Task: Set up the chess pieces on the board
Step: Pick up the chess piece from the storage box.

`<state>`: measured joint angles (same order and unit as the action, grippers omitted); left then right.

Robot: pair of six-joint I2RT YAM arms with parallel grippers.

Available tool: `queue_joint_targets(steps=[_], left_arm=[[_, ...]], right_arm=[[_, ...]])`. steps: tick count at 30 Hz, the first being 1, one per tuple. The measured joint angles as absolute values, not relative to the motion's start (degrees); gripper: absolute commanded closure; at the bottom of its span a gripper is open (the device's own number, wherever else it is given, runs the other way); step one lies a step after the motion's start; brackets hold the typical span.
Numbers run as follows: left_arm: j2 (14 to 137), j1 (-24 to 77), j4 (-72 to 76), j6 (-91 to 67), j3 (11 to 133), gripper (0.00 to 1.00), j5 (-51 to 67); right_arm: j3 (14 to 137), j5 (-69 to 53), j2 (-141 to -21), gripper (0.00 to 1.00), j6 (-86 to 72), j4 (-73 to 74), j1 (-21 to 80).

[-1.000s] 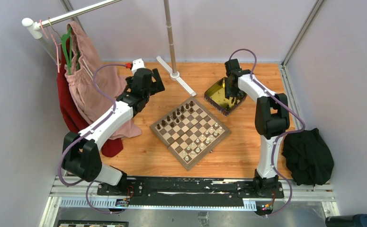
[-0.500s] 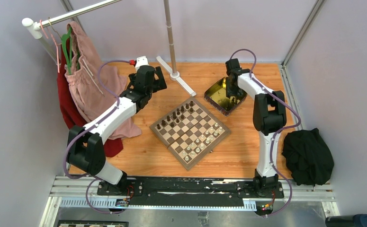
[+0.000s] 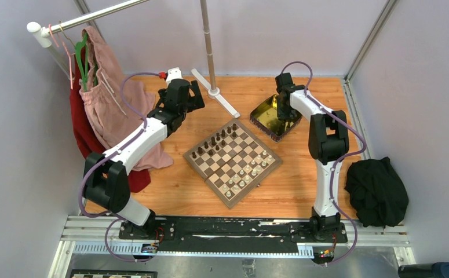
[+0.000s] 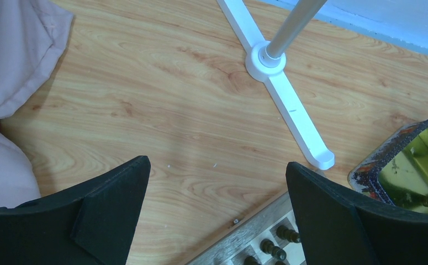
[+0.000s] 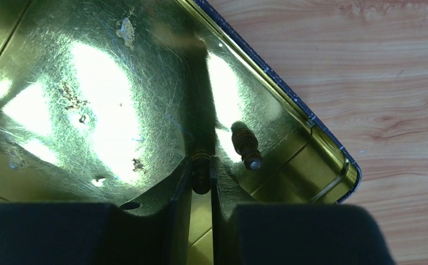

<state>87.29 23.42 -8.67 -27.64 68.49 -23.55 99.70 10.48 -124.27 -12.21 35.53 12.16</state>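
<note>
Over the last second the right gripper [image 5: 201, 165] has drawn its fingers in from partly open, and the left arm has shifted its elbow slightly inward while its gripper [image 3: 190, 95] edged toward the back wall. The right fingers now pinch a dark chessman [image 5: 201, 170] on the floor of the gold tin [image 5: 311, 124]. A second dark chessman [image 5: 244, 144] lies just beside the right finger, between it and the tin's raised wall, so there is little room on that side. The tin floor is open to the left.

The tin [image 3: 263, 119] sits just off the far corner of the board [image 3: 205, 179], with a narrow strip of wooden table [image 3: 170, 191] between them. On the board, dark chessmen [image 3: 213, 142] line the far-left edge and pale chessmen [image 3: 251, 171] line the near-right edge. The middle squares are bare.

The left gripper [image 4: 216, 165] is spread wide and holds nothing. It hangs over bare wood between the pink garment [image 4: 12, 49] and the white stand foot [image 4: 267, 58]. The board's corner [image 4: 255, 226] shows at the bottom of its view. A black cloth [image 3: 377, 191] lies well apart at the table's right edge.
</note>
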Motion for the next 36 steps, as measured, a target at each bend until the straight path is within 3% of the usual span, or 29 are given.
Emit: queue_joint_targets(steps=[5,36], left_arm=[[87.29,23.42,-8.67,-27.64,68.49,0.00,-23.49],[79.90,23.27,-9.15,-27.75,65.82,0.00,-23.57]], right_arm=[[99.70,10.48,-124.27,1.00,-12.23,35.55,12.14],[106.30,8.40,-118.78,1.00,-8.75,39.62,15.86]])
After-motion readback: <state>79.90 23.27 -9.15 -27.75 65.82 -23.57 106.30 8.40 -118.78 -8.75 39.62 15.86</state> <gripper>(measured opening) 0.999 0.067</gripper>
